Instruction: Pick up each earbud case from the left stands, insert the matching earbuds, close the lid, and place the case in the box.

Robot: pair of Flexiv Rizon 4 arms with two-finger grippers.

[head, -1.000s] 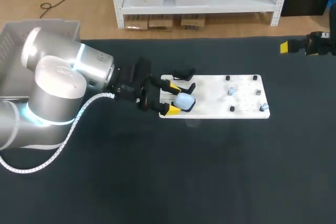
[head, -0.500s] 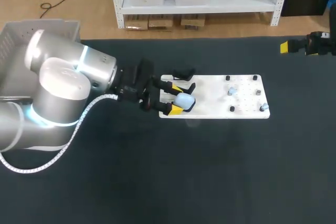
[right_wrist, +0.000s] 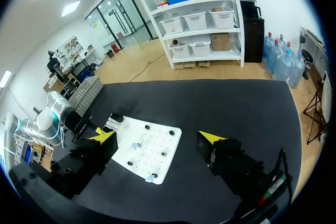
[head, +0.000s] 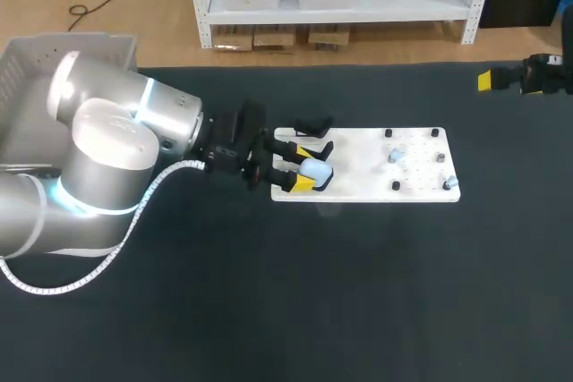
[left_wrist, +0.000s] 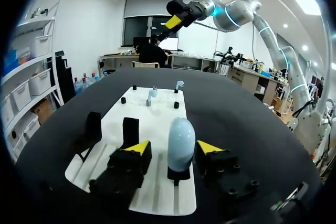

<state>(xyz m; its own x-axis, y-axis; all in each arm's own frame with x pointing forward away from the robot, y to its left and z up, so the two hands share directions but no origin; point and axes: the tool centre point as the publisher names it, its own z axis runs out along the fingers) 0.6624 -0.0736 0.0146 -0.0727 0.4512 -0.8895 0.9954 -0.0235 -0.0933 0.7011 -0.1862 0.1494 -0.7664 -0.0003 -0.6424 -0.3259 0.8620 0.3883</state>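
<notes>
Narrowing but not yet closed, left pincer [left_wrist: 174, 148] straddles the upright-standing earbud case [left_wrist: 181, 139].

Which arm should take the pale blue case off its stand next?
Left. The left gripper, open, straddles the earbud case on the white board; the right gripper hangs far off beyond the board's other end.

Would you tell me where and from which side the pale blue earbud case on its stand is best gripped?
Probably on its two rounded flanks, about mid-height, above the black stand that holds its base. The earbud case stands upright, so come in level from the white board's stand end, as the left gripper sits, open, one finger either side.
</notes>
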